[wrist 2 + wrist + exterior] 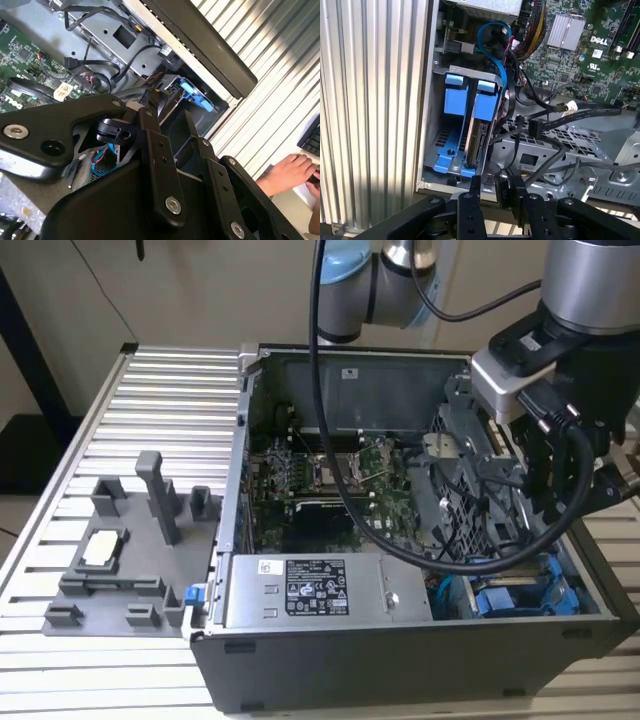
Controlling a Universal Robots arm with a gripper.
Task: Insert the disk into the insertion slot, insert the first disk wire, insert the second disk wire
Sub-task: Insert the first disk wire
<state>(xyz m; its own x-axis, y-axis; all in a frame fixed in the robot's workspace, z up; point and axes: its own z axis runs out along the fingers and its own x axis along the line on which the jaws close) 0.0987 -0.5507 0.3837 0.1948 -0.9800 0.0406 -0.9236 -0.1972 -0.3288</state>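
Ribbed metal table (150, 390); disk (476, 137) barely visible, edge-on in insertion slot (470, 70).

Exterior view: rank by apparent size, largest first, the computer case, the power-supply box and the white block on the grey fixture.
1. computer case
2. power-supply box
3. white block
The gaps are plain, so nearness does not change the order.

arm (590, 280) silver-grey, pale-blue joint cap (345, 260) | black cables (316, 340) | hand (170, 112) matte black, silver screws (173, 204)
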